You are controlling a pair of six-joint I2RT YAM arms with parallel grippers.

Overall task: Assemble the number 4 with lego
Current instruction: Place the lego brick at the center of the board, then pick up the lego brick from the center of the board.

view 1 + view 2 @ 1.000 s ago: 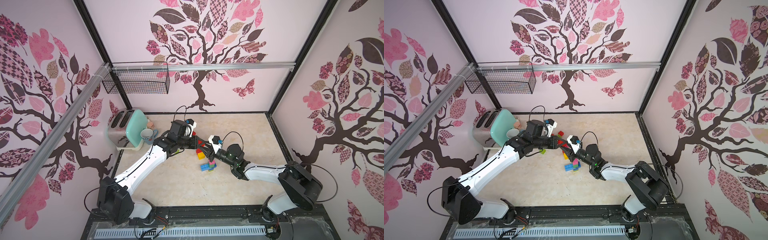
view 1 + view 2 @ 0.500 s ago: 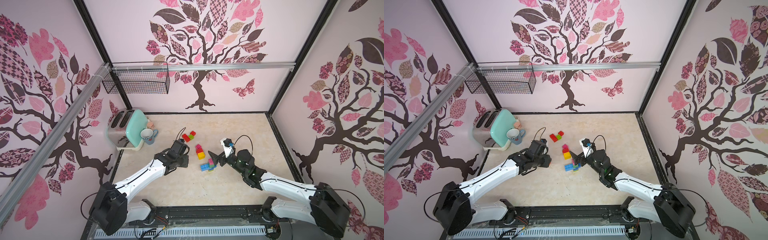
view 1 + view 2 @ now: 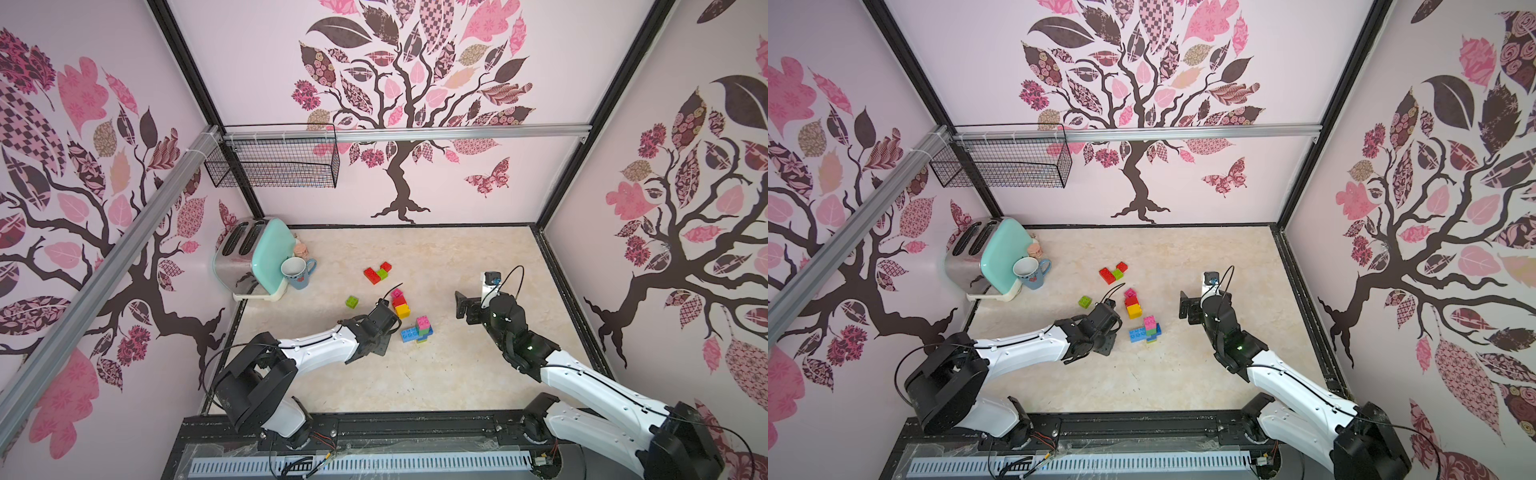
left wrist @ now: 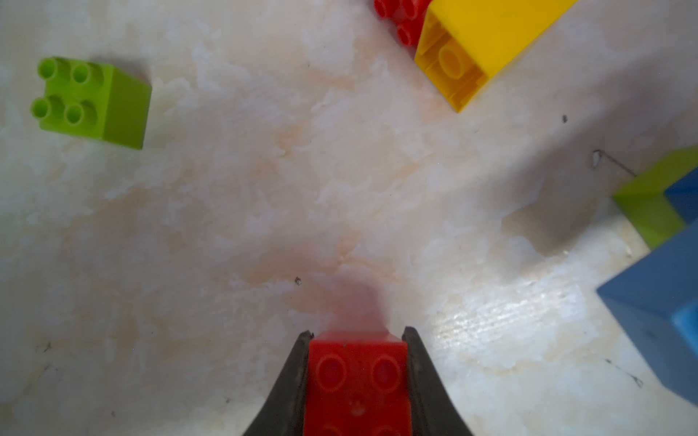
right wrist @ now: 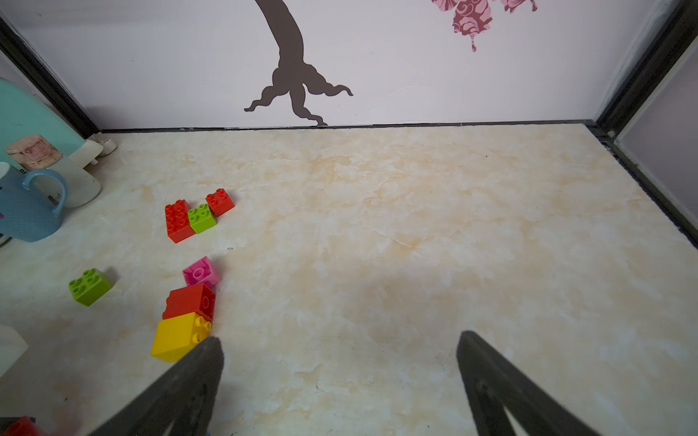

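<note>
both top views: overhead, whole table point(image 3: 457, 374) | left wrist: close, downward | right wrist: toward back wall point(image 5: 415, 56)

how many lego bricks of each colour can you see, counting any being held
red bricks: 4, counting the red brick in the left tool
green bricks: 4
pink bricks: 2
blue bricks: 2
yellow brick: 1
total: 13 showing; the small stack may hide more
</note>
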